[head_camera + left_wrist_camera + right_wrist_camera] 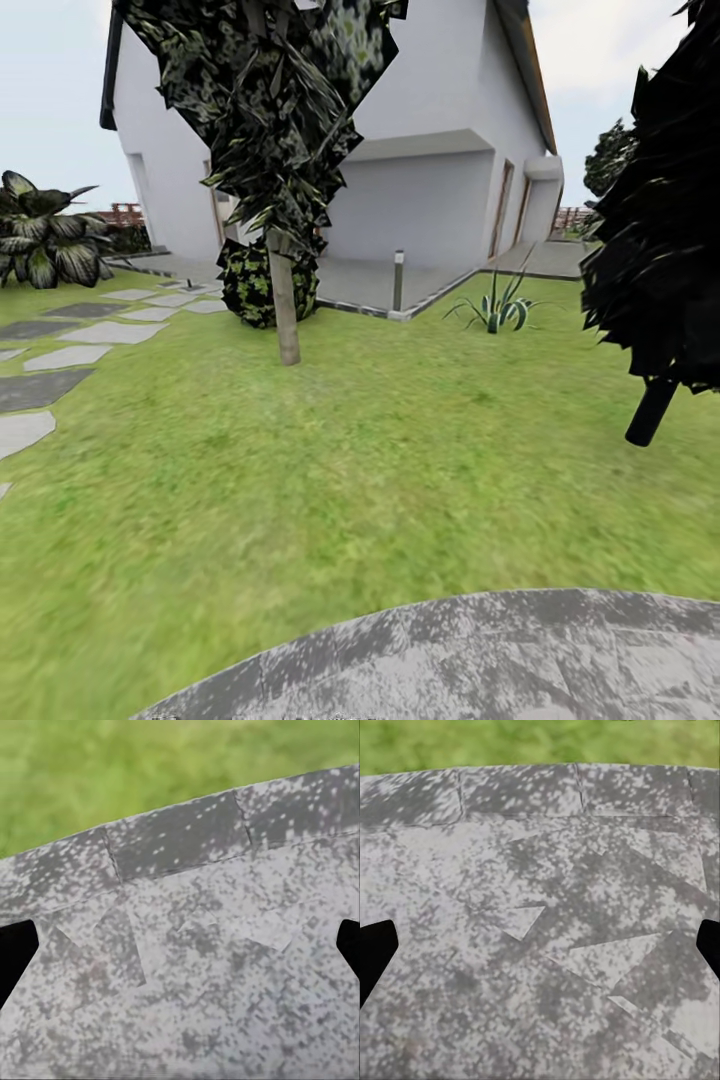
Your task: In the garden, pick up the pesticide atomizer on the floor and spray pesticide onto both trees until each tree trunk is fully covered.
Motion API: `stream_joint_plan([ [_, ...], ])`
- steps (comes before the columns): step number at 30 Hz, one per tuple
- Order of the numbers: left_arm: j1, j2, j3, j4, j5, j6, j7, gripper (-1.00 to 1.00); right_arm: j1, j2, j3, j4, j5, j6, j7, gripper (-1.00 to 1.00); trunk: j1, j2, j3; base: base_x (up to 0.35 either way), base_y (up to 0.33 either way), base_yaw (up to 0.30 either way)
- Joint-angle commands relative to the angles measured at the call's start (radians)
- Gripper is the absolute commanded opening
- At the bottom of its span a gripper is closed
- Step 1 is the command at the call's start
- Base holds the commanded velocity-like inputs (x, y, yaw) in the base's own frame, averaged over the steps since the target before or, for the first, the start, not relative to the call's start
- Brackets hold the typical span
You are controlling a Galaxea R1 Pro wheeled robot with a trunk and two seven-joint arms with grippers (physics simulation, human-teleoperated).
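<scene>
The pesticide atomizer is out of view. A tree stands mid-lawn ahead, its pale grey-brown trunk (286,310) rising into dark mottled leaves. My left gripper (180,952) is open, its black fingertips (15,956) at the edges of the left wrist view, with nothing between them. My right gripper (540,952) is open too, its fingertips (375,952) equally wide apart and empty. Both hang over a grey speckled rounded surface (450,660), with grass beyond it.
A dark tree with a black stem (652,408) stands close on the right. A white house (420,150), a short bollard lamp (398,280) and a round bush (250,285) lie behind the pale trunk. Grey paving slabs (60,355) and a striped bush (45,245) sit left.
</scene>
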Motion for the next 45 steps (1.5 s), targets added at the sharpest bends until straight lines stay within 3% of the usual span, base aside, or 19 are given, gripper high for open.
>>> stream_joint_plan([
  [1,-0.001,0.000,0.002,0.001,0.002,-0.003,0.000,1.00,0.000,0.000,0.001,0.000,0.006,-0.003,0.000,1.00,0.004,-0.008,-0.005,0.000,0.000,0.274],
  [40,0.000,0.001,0.007,-0.009,0.003,-0.003,0.009,1.00,0.000,0.000,0.001,0.002,0.007,-0.003,0.000,1.00,0.153,-0.281,-0.162,0.000,0.000,0.261],
  [45,-0.001,0.002,0.008,-0.009,0.002,-0.002,0.009,1.00,0.000,0.000,0.001,0.002,0.007,-0.003,-0.001,1.00,0.153,-0.281,-0.168,0.000,0.000,0.180],
])
